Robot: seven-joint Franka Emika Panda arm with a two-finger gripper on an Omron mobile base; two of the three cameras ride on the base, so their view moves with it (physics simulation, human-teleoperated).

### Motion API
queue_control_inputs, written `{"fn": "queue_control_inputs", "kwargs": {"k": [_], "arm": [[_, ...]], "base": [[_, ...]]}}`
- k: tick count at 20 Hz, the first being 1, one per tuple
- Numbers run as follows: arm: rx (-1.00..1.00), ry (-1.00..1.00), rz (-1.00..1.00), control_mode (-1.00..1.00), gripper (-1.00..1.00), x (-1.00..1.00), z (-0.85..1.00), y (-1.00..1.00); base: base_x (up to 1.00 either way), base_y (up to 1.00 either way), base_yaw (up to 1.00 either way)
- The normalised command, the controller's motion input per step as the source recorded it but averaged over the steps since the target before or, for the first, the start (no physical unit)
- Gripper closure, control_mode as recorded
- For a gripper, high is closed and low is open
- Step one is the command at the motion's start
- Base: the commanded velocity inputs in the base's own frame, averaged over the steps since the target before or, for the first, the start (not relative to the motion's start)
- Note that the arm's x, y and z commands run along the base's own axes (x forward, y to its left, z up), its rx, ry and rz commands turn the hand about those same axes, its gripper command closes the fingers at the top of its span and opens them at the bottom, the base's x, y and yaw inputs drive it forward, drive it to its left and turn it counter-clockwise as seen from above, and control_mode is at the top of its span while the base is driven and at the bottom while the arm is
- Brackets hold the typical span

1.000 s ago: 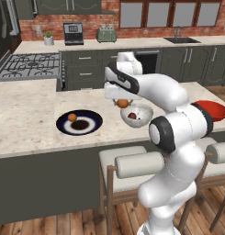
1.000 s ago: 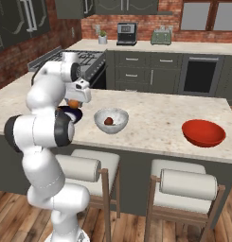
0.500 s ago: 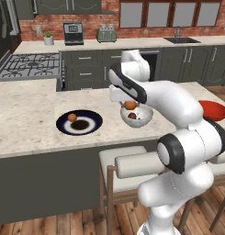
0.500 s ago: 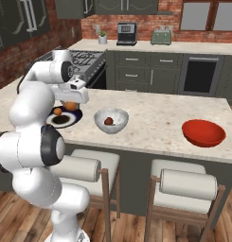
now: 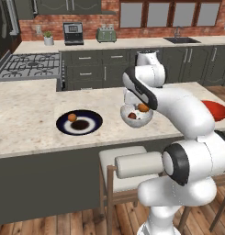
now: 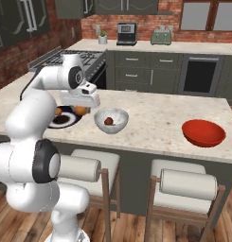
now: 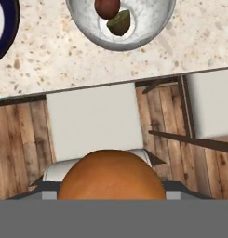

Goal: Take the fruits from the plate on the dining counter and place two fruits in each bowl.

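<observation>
Risk here starts with where the load gets let go. Going from left to right on the dining counter (image 5: 26, 119): the plate (image 5: 98, 120) lies well off to the left of the claw (image 5: 141, 109), with one orange fruit (image 5: 72, 117) on it. The grey-white bowl (image 5: 148, 118) sits just below and beside the claw, and it already carries its two, the red-brown fruit (image 7: 107, 7) touching the green fruit (image 7: 120, 22). The red bowl (image 5: 217, 110) stands well apart to the claw's right, and we see nothing in it.

We judge that letting go at this spot would either put a third fruit into the full bowl or, since the hand view looks down past the counter edge onto a stool seat (image 7: 94, 121), send it to the floor. A round fruit also rolls, so a high drop over the red bowl could bounce it out. The long swing right passes over the grey-white bowl, where a low hand could clip the rim.

The claw is clamped on the second orange fruit (image 5: 143, 107), carried clear of the counter. That fruit hides the fingertips in the hand view, so we judge the jaws to stand only as far apart as the fruit is wide, touching nothing else
</observation>
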Motion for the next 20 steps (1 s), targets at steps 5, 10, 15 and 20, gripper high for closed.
{"fn": "queue_control_inputs", "kwargs": {"k": [5,10,15,20], "arm": [[0.00,0.00,0.10,-1.00,1.00,-0.29,0.07,-0.27],[0.00,0.00,0.04,1.00,1.00,-0.09,0.04,-0.05],[0.00,0.00,0.00,1.00,1.00,0.00,0.00,0.00],[0.00,0.00,0.00,1.00,1.00,0.00,0.00,0.00]], "base": [[0.00,0.00,0.00],[-0.04,-0.02,0.01],[-0.38,-0.73,0.00],[-0.07,-1.00,0.00]]}}
